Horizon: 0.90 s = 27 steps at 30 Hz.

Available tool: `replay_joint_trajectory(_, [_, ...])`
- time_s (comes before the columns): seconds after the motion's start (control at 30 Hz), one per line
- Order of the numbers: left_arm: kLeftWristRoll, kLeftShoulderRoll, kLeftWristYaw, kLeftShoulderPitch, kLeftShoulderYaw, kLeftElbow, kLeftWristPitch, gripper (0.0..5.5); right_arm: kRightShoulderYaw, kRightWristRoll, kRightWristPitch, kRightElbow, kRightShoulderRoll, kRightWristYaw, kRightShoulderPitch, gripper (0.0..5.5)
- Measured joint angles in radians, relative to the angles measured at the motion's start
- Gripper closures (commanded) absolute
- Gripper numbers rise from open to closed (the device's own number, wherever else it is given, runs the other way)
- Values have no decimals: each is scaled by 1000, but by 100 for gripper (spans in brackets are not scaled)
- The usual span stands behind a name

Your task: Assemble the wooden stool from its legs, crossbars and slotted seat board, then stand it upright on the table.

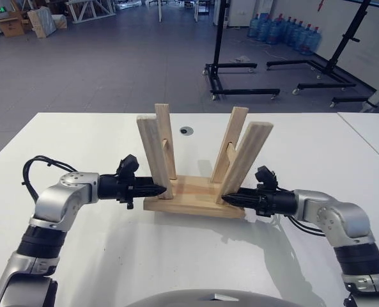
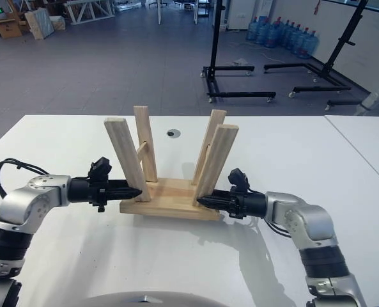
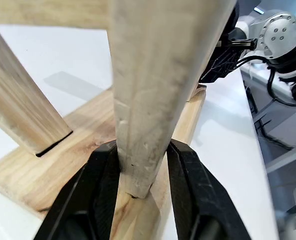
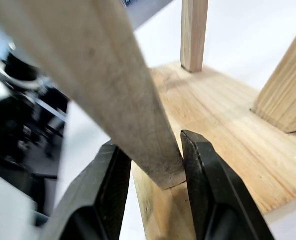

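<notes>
1. Left fingers (image 3: 102,172) are closed on the base of the front-left leg (image 1: 152,150), one finger on each side, just above the seat board (image 1: 192,195).
2. Right fingers (image 4: 205,170) clamp the base of the front-right leg (image 1: 247,160) the same way, low, where it meets the board.
3. The stool is upside down near the middle of the white table (image 1: 80,141). The seat board lies flat and four legs point up, splayed outward.
4. The back-left leg (image 1: 164,137) and back-right leg (image 1: 231,144) stand behind the gripped ones, free of the fingers.
5. A short crossbar (image 2: 141,150) joins the two left legs. The right pair overlaps, so I can't tell if there is a crossbar there.
6. On the table, a small round hole (image 1: 186,130) sits behind the stool, apart from it. A second table (image 1: 371,128) is at the right edge.
7. On the floor beyond are black wheeled stands (image 1: 240,70), a cluster of blue water bottles (image 1: 285,32) and cardboard boxes (image 1: 10,25), all well apart from the table.
8. The eye views give the whole layout, with the arms coming in low from either side and their tips pointing at each other.
9. The left wrist view gives the close contact: the leg end sits between the fingers, and a neighbouring leg (image 3: 23,110) sits in its slot with a thin dark gap.
10. The right wrist view has the gripped leg crossing the frame and blocking much behind it. Two other legs (image 4: 193,30) are seated in the board.
</notes>
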Motion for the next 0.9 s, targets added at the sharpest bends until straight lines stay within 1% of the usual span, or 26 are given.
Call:
replay_joint_trajectory(0.07, [-144, -21, 72, 0, 99, -47, 200, 425, -111, 182, 164, -14, 34, -119, -3, 414])
replay_joint_trajectory(0.1, [-214, -51, 126, -1, 153, -53, 304, 425, -160, 262, 229, -14, 57, -195, -6, 414])
replay_joint_trajectory(0.17, [-275, -106, 222, -8, 224, -51, 427, 425, -216, 352, 296, -11, 98, -318, -14, 414])
replay_joint_trajectory(0.23, [-297, -162, 328, -47, 282, -13, 502, 425, -251, 408, 331, 2, 141, -444, -35, 414])
replay_joint_trajectory(0.27, [-299, -185, 367, -69, 305, 20, 517, 425, -262, 420, 332, 11, 159, -484, -45, 382])
replay_joint_trajectory(0.3, [-298, -210, 403, -90, 322, 56, 519, 389, -269, 423, 326, 14, 176, -525, -56, 368])
replay_joint_trajectory(0.37, [-283, -257, 497, -143, 364, 130, 501, 357, -276, 421, 287, 18, 207, -591, -78, 324])
replay_joint_trajectory(0.47, [-267, -275, 567, -154, 402, 154, 484, 311, -285, 423, 262, 20, 221, -627, -82, 266])
replay_joint_trajectory(0.6, [-278, -308, 617, -153, 449, 163, 483, 253, -326, 427, 202, 65, 223, -646, -112, 260])
replay_joint_trajectory(0.67, [-267, -316, 637, -140, 477, 163, 415, 222, -353, 417, 151, 82, 218, -645, -113, 260])
replay_joint_trajectory(0.7, [-222, -306, 642, -122, 471, 155, 333, 217, -360, 395, 122, 85, 208, -635, -112, 260])
replay_joint_trajectory(0.77, [-76, -233, 610, -69, 411, 127, 113, 217, -342, 317, 48, 49, 160, -583, -79, 260])
replay_joint_trajectory(0.83, [71, -132, 539, 9, 339, 84, -107, 217, -265, 166, -70, -25, 70, -479, 21, 260])
replay_joint_trajectory(0.9, [206, -36, 452, 101, 266, 51, -328, 217, -137, -56, -269, -83, -54, -335, 159, 260])
